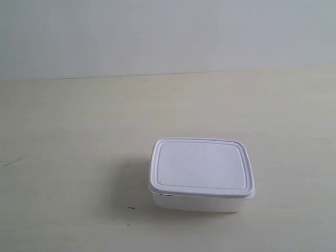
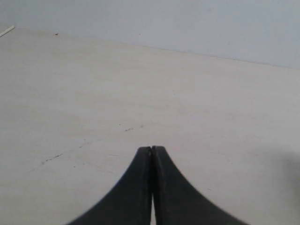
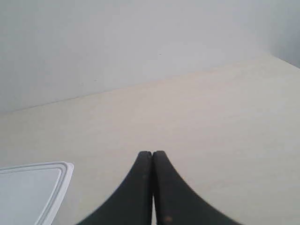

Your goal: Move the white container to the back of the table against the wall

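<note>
Left gripper (image 2: 152,150) and right gripper (image 3: 152,153) are both pinched together, empty; white container (image 3: 29,192) is seen near the right one, untouched.

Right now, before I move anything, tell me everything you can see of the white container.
The white container is a shallow rectangular box, plastic by its look, with rounded corners and a flat rimmed lid seated on it. It sits upright on the table, well short of the wall. Nothing else touches it; the right wrist view shows only one lid corner.
</note>
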Tool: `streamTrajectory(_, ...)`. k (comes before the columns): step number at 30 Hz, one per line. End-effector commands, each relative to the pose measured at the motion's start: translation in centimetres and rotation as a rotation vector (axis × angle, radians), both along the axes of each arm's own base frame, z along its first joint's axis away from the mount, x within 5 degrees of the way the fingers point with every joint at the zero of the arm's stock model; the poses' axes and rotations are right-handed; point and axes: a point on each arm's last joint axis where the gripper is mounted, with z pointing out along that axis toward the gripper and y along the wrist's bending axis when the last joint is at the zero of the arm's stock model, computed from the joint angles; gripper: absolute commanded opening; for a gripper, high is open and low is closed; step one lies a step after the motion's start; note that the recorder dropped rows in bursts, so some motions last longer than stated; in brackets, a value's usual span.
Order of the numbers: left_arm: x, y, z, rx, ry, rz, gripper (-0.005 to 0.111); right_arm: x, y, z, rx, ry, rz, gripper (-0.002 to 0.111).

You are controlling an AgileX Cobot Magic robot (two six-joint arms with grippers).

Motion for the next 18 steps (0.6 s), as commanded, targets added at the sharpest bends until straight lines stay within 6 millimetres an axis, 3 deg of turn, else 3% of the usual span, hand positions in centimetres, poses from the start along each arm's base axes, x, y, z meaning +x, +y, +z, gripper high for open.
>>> streamTrajectory(1, -0.02, -0.04, 0.11, -0.008, -0.013, -0.002, 0.0, -0.01, 0.01, -0.07, -0.007, -0.006, 0.002, 0.0)
streamTrajectory(18, -0.01, 0.02, 0.17, 0.012, -0.017, 0.0, 0.0, -0.01, 0.01, -0.07, -0.007, -0.006, 0.002, 0.0)
